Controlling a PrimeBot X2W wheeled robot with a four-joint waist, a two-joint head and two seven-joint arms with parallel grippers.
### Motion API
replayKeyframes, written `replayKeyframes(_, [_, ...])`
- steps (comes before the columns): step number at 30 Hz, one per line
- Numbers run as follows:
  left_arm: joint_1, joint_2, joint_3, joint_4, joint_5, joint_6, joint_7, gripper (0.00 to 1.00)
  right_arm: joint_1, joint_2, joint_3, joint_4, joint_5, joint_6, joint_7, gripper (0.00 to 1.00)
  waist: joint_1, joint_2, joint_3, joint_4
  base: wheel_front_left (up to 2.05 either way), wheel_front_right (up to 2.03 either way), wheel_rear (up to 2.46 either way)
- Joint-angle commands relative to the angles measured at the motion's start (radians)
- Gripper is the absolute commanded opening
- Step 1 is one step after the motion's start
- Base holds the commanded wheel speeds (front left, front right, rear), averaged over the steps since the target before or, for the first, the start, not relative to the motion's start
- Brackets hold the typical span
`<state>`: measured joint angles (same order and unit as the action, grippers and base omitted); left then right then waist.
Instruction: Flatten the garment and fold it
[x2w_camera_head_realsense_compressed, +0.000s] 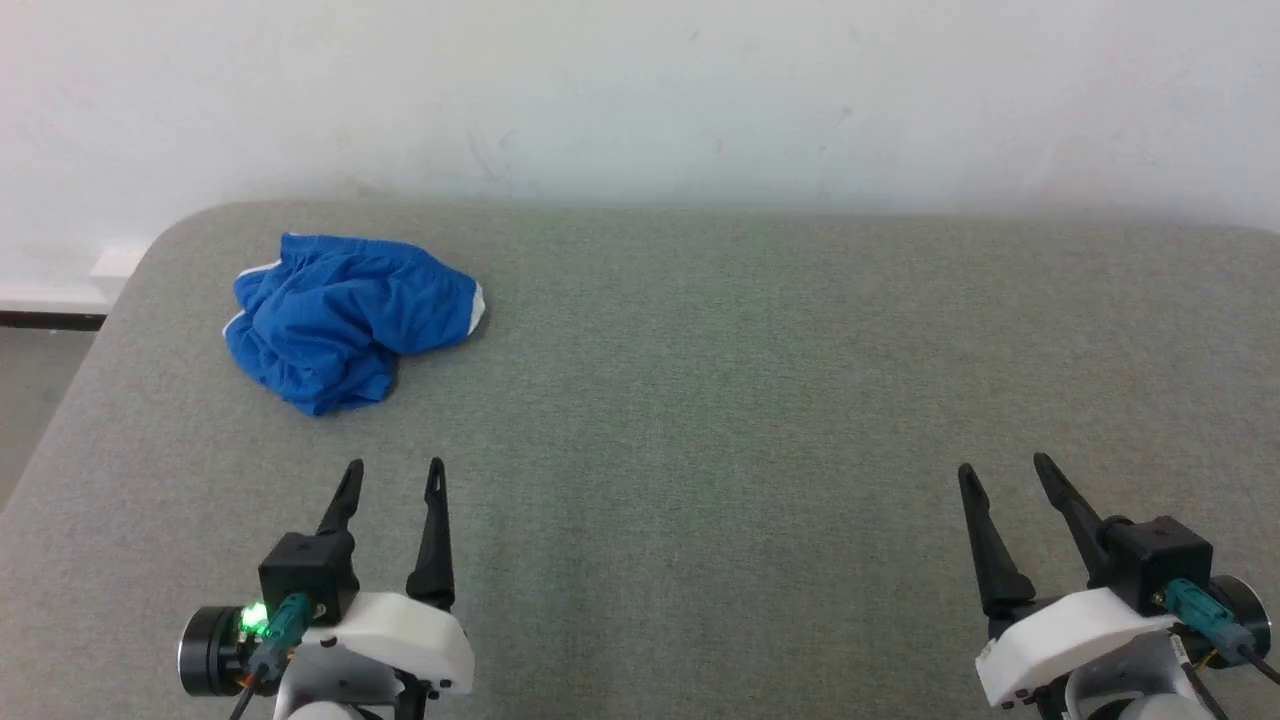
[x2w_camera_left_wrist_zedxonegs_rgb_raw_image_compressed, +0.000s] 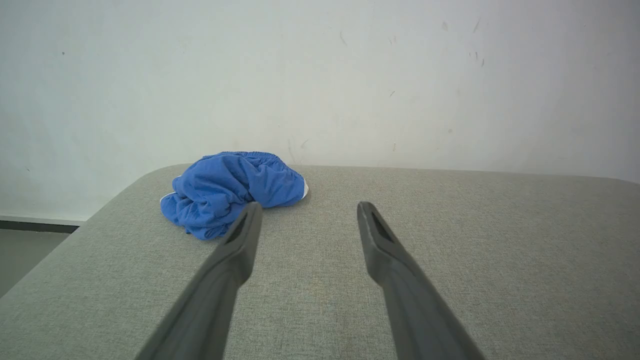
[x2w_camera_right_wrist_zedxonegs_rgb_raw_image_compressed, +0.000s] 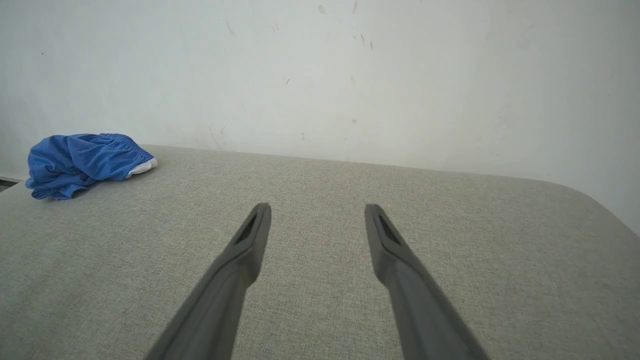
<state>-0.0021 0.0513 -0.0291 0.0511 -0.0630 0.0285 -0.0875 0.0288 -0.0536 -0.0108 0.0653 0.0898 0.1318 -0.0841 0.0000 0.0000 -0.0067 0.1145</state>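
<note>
The garment (x2w_camera_head_realsense_compressed: 345, 318) is a crumpled heap of bright blue fabric with white edge trim, lying at the far left of the grey table (x2w_camera_head_realsense_compressed: 760, 400). My left gripper (x2w_camera_head_realsense_compressed: 395, 470) hovers open at the lower left, a short way in front of the heap and not touching it. In the left wrist view the garment (x2w_camera_left_wrist_zedxonegs_rgb_raw_image_compressed: 232, 190) lies just beyond and left of the open left gripper (x2w_camera_left_wrist_zedxonegs_rgb_raw_image_compressed: 307, 207). My right gripper (x2w_camera_head_realsense_compressed: 1000, 468) stands open at the lower right, far from the cloth. From the right wrist, the garment (x2w_camera_right_wrist_zedxonegs_rgb_raw_image_compressed: 85, 162) sits at the far left, well away from the right gripper (x2w_camera_right_wrist_zedxonegs_rgb_raw_image_compressed: 316, 207).
A white wall (x2w_camera_head_realsense_compressed: 640, 100) rises right behind the table's far edge. The table's rounded left corner (x2w_camera_head_realsense_compressed: 160, 240) lies close to the garment, with floor (x2w_camera_head_realsense_compressed: 30, 390) beyond it. Bare grey fabric stretches across the middle and right.
</note>
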Motion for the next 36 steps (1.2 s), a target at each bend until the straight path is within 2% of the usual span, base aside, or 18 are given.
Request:
replayKeyframes(1, [0.014, 0.0, 0.0, 0.007, -0.011, 0.007, -0.009, 1.0, 0.015, 0.001, -0.003, 0.004, 0.011, 0.0, -0.013, 1.0, 0.0, 0.0, 0.0, 0.016, 0.0, 0.0, 0.0])
replayKeyframes(36, [0.033, -0.001, -0.011, 0.034, -0.063, 0.035, -0.08, 1.0, 0.035, 0.002, 0.006, 0.048, 0.071, -0.001, -0.084, 1.0, 0.0, 0.0, -0.002, 0.185, 0.0, 0.0, 0.0])
